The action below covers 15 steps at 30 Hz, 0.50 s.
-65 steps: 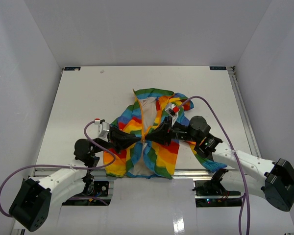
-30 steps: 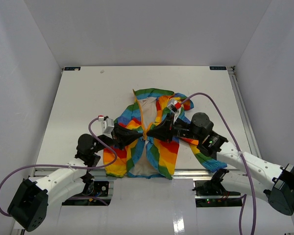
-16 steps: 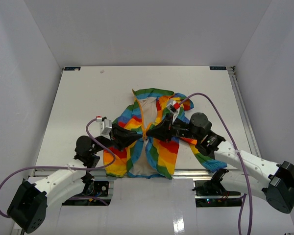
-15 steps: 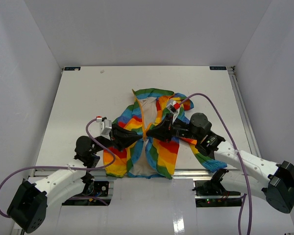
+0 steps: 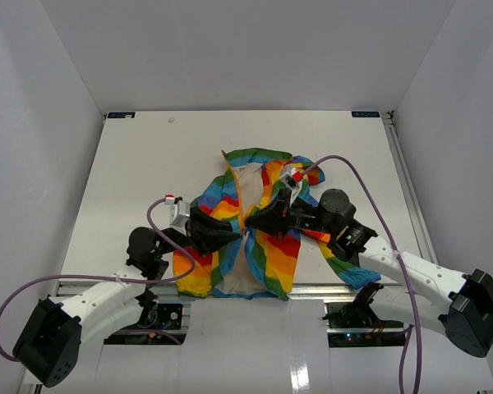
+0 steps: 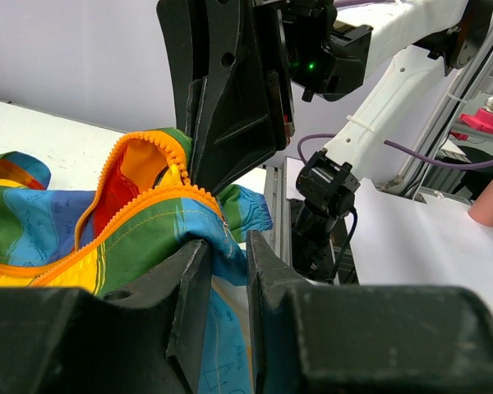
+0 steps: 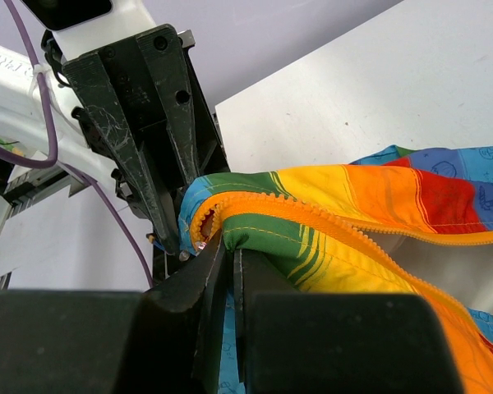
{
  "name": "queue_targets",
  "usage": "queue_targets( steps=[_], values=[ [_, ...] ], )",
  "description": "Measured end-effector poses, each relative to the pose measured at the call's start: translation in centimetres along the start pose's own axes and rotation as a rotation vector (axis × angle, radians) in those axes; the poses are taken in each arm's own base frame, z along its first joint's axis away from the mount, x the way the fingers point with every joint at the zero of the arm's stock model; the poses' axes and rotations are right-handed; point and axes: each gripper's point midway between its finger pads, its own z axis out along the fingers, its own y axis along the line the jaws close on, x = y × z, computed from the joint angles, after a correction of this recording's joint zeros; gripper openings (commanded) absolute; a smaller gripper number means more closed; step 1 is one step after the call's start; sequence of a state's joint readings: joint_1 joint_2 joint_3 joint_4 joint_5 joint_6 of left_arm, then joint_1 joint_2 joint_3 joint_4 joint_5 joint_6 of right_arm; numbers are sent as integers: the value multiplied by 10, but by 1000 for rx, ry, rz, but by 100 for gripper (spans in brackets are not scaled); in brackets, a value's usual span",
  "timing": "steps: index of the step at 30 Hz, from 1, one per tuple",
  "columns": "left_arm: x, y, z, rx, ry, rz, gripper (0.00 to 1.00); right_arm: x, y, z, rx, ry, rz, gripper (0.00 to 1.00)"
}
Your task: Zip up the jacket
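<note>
The jacket [image 5: 273, 256] lies open at the near edge of the tabletop [image 5: 148, 164], zipper [image 5: 242, 197] running away from the bases; left end effector [image 5: 235, 236] and right end effector [image 5: 252, 226] meet low on it, each pinched onto one front edge

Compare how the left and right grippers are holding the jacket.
The left gripper pinches a bunched fold of light-blue hem; the right gripper pinches the thin edge by the orange zipper. The left's jaws stand slightly apart around the cloth; the right's are almost touching. Both are shut on the jacket, tips nearly meeting at its lower front.
</note>
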<state>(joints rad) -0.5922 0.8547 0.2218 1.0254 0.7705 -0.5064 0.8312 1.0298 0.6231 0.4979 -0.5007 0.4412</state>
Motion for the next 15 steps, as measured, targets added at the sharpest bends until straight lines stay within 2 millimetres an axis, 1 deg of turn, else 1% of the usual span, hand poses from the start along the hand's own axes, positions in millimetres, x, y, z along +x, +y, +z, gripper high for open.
queue_targets(
  steps=[1, 2, 3, 5, 7, 15],
  values=[
    [1, 0, 0, -1, 2, -2, 32, 0, 0, 0, 0, 0, 0, 8],
    [1, 1, 0, -1, 4, -4, 29, 0, 0, 0, 0, 0, 0, 8],
    [2, 1, 0, -2, 6, -5, 24, 0, 0, 0, 0, 0, 0, 8],
    [3, 2, 0, -3, 8, -4, 6, 0, 0, 0, -1, 0, 1, 8],
    [4, 2, 0, -3, 13, -5, 0, 0, 1, 0, -4, 1, 1, 8],
    [11, 5, 1, -1, 38, -23, 0, 3, -3, -1, 7, 17, 4, 8]
  ],
)
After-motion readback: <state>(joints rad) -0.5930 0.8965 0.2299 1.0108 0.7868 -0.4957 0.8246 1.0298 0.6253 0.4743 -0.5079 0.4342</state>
